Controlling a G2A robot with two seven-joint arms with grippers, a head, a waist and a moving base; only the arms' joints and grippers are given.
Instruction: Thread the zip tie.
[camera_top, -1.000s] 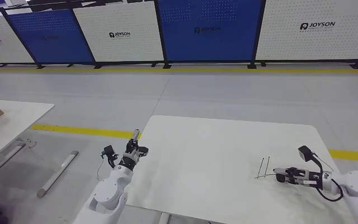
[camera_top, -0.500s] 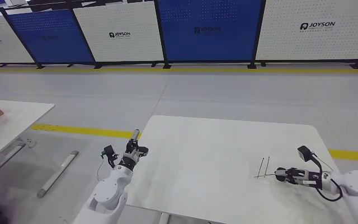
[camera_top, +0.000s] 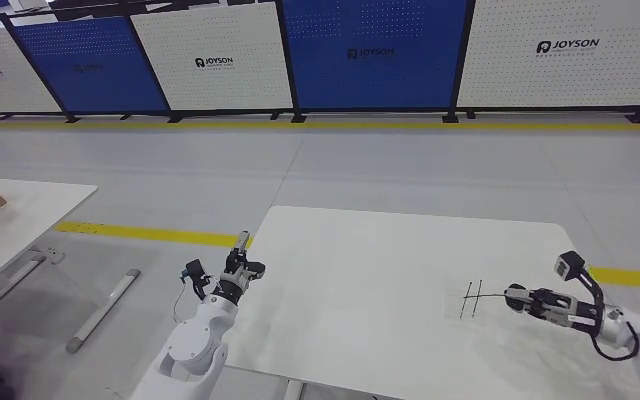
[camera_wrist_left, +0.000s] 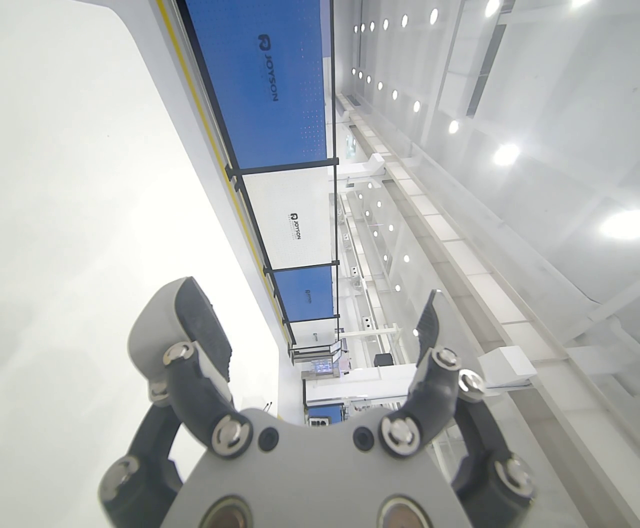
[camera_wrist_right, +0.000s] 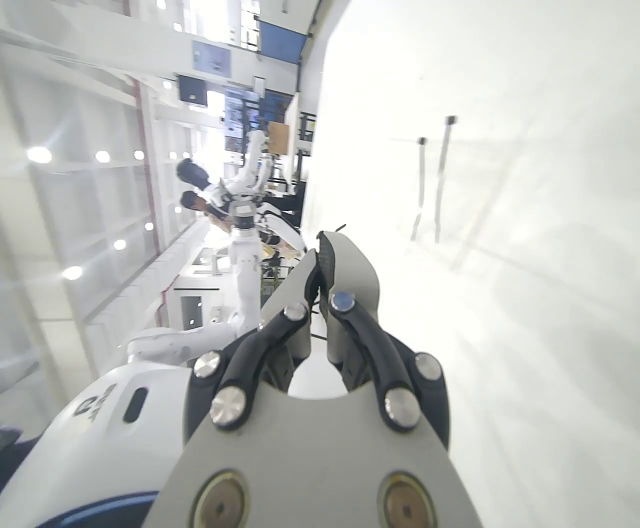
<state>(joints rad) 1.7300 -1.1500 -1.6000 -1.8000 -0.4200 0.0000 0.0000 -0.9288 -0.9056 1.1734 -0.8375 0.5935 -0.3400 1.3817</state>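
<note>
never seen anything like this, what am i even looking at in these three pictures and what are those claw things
This is a two-armed robot working at a white table. The wide picture comes from a camera on the robot above its arms, looking down. The other two come from cameras on its wrists, so each shows that arm's own hand up close.

The left hand is by one edge of the table, aimed upward. Its fingers are spread apart and it holds nothing. The right hand is over the opposite side with its fingers pressed together. In the top view it appears to pinch a thin dark strip, probably a zip tie. Two more zip ties lie side by side on the table just ahead of it. The job is to thread a zip tie.
</note>
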